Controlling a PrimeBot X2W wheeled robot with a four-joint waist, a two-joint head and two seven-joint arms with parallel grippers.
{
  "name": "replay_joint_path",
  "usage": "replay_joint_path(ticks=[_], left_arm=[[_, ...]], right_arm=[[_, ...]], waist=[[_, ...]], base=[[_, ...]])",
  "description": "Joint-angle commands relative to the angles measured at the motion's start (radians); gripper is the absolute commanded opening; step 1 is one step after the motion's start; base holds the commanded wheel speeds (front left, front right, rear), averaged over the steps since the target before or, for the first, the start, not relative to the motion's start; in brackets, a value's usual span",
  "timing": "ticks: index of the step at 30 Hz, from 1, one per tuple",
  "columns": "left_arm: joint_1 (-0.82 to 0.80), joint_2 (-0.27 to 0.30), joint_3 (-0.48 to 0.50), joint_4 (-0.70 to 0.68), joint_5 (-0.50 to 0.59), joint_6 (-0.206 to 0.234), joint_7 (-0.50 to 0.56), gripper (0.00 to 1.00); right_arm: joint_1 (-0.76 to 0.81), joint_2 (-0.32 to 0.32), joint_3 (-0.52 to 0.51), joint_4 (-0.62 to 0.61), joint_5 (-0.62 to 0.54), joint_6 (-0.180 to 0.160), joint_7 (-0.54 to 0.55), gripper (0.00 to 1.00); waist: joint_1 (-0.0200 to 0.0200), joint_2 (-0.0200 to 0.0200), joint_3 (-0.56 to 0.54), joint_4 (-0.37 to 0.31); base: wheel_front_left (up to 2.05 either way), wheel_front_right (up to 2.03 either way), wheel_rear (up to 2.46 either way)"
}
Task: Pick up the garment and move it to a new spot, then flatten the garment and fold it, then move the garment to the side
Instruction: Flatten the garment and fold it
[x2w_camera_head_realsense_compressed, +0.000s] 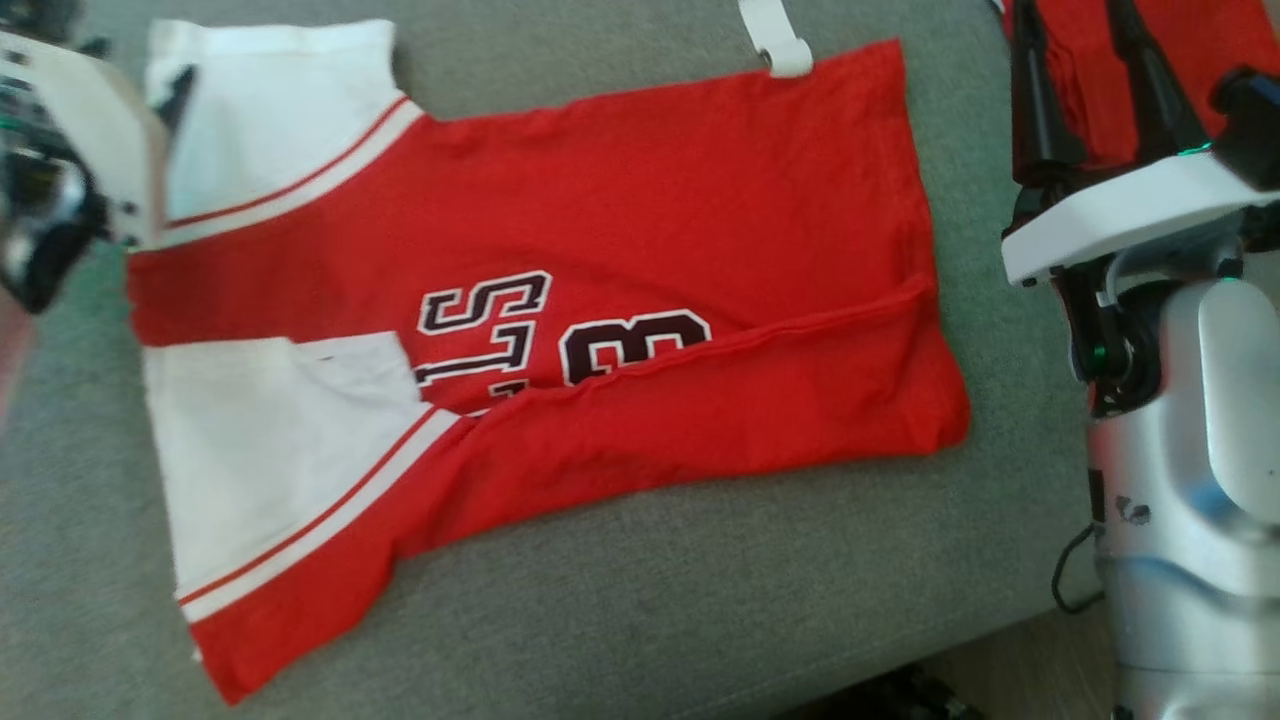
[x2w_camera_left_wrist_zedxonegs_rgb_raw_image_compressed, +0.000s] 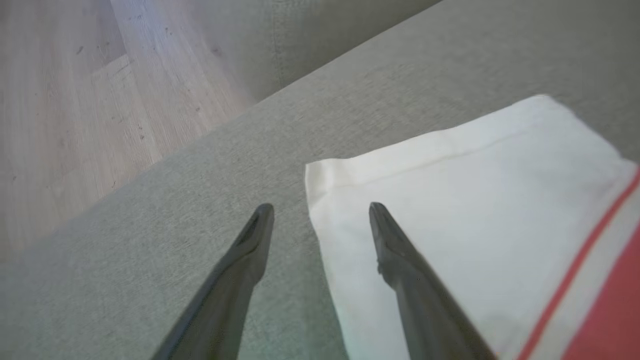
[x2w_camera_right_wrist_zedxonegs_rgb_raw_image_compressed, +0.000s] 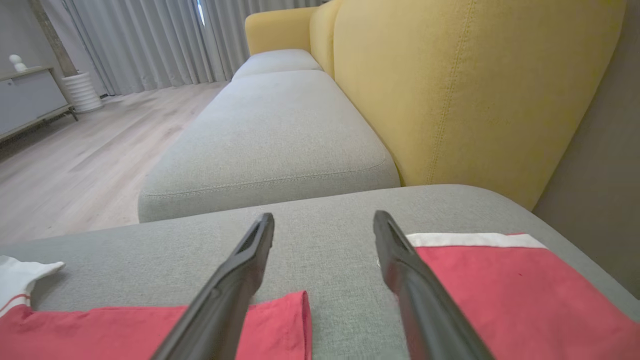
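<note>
Here, left claw (x2w_camera_left_wrist_zedxonegs_rgb_raw_image_compressed: 321, 206) apart, right claw (x2w_camera_right_wrist_zedxonegs_rgb_raw_image_compressed: 324, 216) apart — garment (x2w_camera_head_realsense_compressed: 600, 200) spread on cushion (x2w_camera_head_realsense_compressed: 700, 600).

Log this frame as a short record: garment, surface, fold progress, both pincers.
garment: red jersey, spread out
surface: grey sofa cushion
fold: one long edge turned over the chest lettering
left pincer: open, over the corner of a white sleeve
right pincer: open, over cushion between jersey hem and second red garment
</note>
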Motion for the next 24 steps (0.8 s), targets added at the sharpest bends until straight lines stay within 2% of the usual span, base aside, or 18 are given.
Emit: replay_joint_path(ticks=[1,12,18,19,20,24], left_arm=[[-0.072,0.055,0.025,0.021,-0.009,0.002,0.017,1.00],[-0.136,0.052,-0.039,0.079,-0.093,0.002,0.022,1.00],[-0.160,0.033,-0.053,0.146,-0.154,0.002,0.098,1.00],[-0.161,0.030,-0.056,0.151,-0.165,0.002,0.115,0.17],[-0.163,0.028,-0.059,0.154,-0.174,0.002,0.125,0.00],[-0.162,0.011,-0.057,0.160,-0.201,0.002,0.104,0.00]], right_arm=[[-0.030,0.002,0.026,-0.032,0.005,-0.001,-0.010,1.00],[-0.037,0.002,0.021,-0.021,0.010,-0.001,-0.020,1.00],[-0.039,0.002,0.015,-0.023,0.004,-0.001,-0.019,1.00],[-0.040,0.002,0.011,-0.024,0.000,-0.001,-0.018,1.00],[-0.040,0.002,0.006,-0.025,-0.003,-0.001,-0.016,1.00],[-0.043,0.002,-0.013,-0.026,-0.016,-0.001,-0.006,1.00]], waist=[[-0.0003,0.0001,0.032,-0.031],[-0.0003,0.0001,0.058,-0.047],[-0.0003,0.0001,0.066,-0.051],[-0.0003,0.0001,0.066,-0.050],[-0.0003,0.0001,0.064,-0.048],[-0.0003,0.0001,0.050,-0.029]], base=[[0.00,0.00,0.00],[0.00,0.00,0.00],[0.00,0.00,0.00],[0.00,0.00,0.00],[0.00,0.00,0.00],[0.00,0.00,0.00]])
